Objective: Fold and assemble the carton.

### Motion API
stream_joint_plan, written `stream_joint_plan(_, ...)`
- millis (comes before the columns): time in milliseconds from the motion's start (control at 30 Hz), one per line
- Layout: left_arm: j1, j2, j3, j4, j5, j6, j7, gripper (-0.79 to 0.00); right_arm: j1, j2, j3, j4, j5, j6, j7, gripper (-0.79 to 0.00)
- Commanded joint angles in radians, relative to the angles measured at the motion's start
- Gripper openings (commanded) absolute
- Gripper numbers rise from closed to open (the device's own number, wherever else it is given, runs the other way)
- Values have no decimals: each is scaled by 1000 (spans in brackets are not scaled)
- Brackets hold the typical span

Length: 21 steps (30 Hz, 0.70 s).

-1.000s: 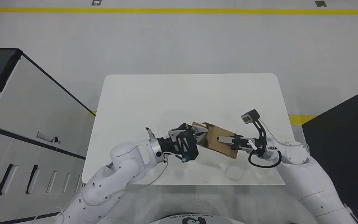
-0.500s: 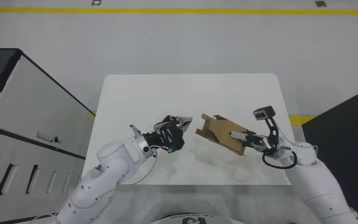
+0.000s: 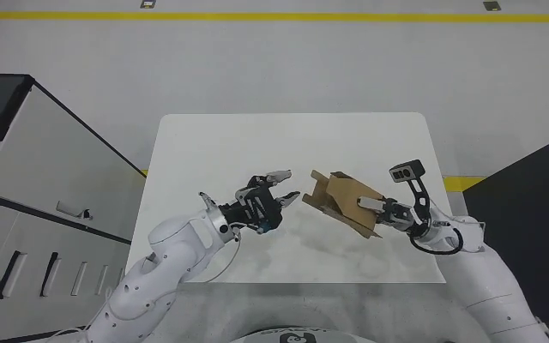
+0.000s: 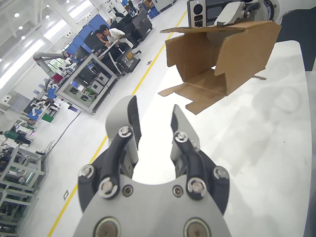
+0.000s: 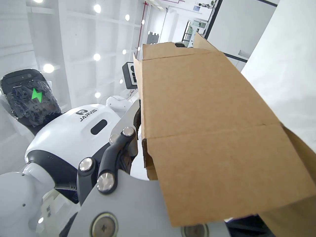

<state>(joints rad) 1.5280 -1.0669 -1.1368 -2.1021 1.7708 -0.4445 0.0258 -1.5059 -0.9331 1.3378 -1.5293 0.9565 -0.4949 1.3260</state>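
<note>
Obs. The right jaws were pinched on one wall of the carton, at the end nearest them. The carton was a part-opened brown tube, tilted and carried over the worktop. Whether its lowest flap touched the surface could not be told. The far end from the right jaws was open, with several unfolded flaps splayed at different angles.

The left jaws were spread and empty. The open end sat straight ahead of them, near but apart, with nothing between.

Judgement: assembly looked early. The tube was only roughly squared and no end flap had been turned in.

Risks from here:
1. The hold was a single pinch on thin board. A push on the flaps from the left jaws could swing the carton about that pinch or slide it out.
2. The tube had no support on the side away from the right jaws, so pressure at the open end might shear it back toward flat.
3. With the flaps lying at mixed angles, the left jaws could catch two at once or take them in the wrong order, blocking the tuck.
4. A force off the score line would crease a panel rather than fold a flap.
</note>
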Motion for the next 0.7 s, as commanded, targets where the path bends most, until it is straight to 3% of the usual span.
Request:
stream_joint_plan(0, 2, 1, -7, -6, -4, -3, -3, 0, 13, -2, -1, 8, 39, 37, 36, -785)
stream_joint_plan(367, 21, 3, -24, -17, -19, -11, 2, 0, 77, -37, -5, 80, 206, 211, 210, -785)
stream_joint_plan(667, 21, 4, -27, -18, -12, -15, 0, 0, 93, -44, -53, 84, 243, 217, 210, -785)
